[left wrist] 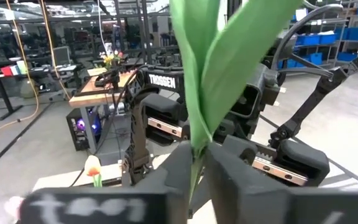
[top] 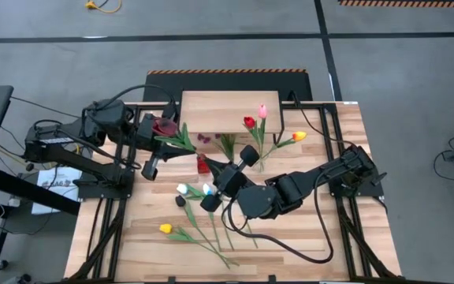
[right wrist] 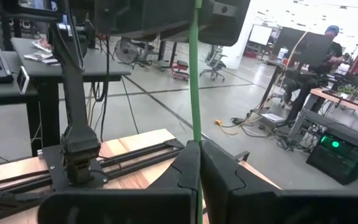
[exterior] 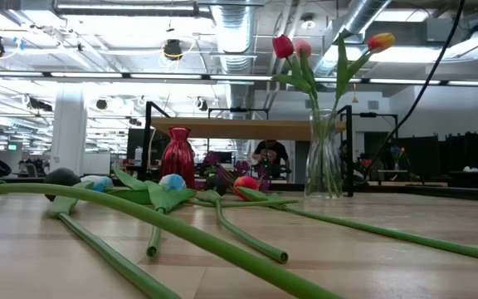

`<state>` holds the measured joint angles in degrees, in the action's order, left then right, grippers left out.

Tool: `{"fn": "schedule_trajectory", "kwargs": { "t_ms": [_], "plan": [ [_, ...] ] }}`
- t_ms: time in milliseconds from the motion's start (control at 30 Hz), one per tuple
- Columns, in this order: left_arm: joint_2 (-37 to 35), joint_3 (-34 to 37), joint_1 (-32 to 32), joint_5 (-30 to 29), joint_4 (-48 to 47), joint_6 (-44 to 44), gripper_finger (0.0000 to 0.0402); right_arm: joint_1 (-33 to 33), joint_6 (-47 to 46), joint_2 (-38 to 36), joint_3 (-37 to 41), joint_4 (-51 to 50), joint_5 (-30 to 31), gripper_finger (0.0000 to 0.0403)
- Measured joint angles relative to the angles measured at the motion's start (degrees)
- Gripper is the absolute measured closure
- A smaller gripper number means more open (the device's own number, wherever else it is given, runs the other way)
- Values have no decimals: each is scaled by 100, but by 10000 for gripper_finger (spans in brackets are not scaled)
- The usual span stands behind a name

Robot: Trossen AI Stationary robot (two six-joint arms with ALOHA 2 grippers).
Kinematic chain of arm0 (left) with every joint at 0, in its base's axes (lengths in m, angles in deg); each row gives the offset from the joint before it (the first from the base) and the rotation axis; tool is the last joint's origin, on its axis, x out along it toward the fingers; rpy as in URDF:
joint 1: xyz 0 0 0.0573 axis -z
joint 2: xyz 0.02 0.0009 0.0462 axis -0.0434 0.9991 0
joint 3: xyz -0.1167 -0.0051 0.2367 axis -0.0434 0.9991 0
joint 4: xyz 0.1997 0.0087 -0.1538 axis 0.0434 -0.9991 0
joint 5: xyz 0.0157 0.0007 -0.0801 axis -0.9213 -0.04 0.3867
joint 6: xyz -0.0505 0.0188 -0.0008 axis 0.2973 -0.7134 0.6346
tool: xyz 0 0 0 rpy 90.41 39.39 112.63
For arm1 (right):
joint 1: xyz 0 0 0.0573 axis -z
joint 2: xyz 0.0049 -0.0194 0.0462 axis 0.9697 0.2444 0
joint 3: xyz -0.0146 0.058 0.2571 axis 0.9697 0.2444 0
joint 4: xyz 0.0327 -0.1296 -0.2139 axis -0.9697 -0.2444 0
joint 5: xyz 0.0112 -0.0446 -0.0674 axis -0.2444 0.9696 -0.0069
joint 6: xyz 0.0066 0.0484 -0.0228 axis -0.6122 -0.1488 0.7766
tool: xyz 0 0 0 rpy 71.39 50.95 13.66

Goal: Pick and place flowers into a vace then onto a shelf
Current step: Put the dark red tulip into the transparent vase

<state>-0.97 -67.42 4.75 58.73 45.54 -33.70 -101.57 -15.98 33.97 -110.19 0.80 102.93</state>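
Left gripper [left wrist: 197,171], clenched on a green leafy tulip stem [left wrist: 201,93] w/ maroon head [top: 162,126], is over the table's left rear. Right gripper [right wrist: 199,168] pinches a thin green stem [right wrist: 194,74] near table centre. Clear glass vase [exterior: 323,154] holds three tulips before the light-wood shelf [top: 228,110]. Stems look light, bendy, slippery; grip mid-stem, below leaves.

Grey concrete floor [top: 416,95] surrounds the plank table [top: 306,244]; ceiling ducts [exterior: 222,21], desks [right wrist: 17,68], 1 seated person [right wrist: 319,56].
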Motion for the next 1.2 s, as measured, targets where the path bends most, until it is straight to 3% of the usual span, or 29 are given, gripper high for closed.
{"fn": "schedule_trajectory", "kwargs": {
  "t_ms": [233, 600, 1067, 1200],
  "plan": [
    [0, 0, -4, 0, -73, -214, 398, 73, 106, 1, -41, -52, -167, 380],
    [4, 0, -9, -109, -544, -522, 401, 122, 149, 0, -1239, -867, -1443, 297],
    [22, 0, -17, -96, -631, -587, 401, 770, 109, 0, -1447, -1039, -2482, 290],
    [22, 0, -11, -87, -631, -587, 401, 868, 151, 0, -1447, -811, -3074, 290]
  ]
}}
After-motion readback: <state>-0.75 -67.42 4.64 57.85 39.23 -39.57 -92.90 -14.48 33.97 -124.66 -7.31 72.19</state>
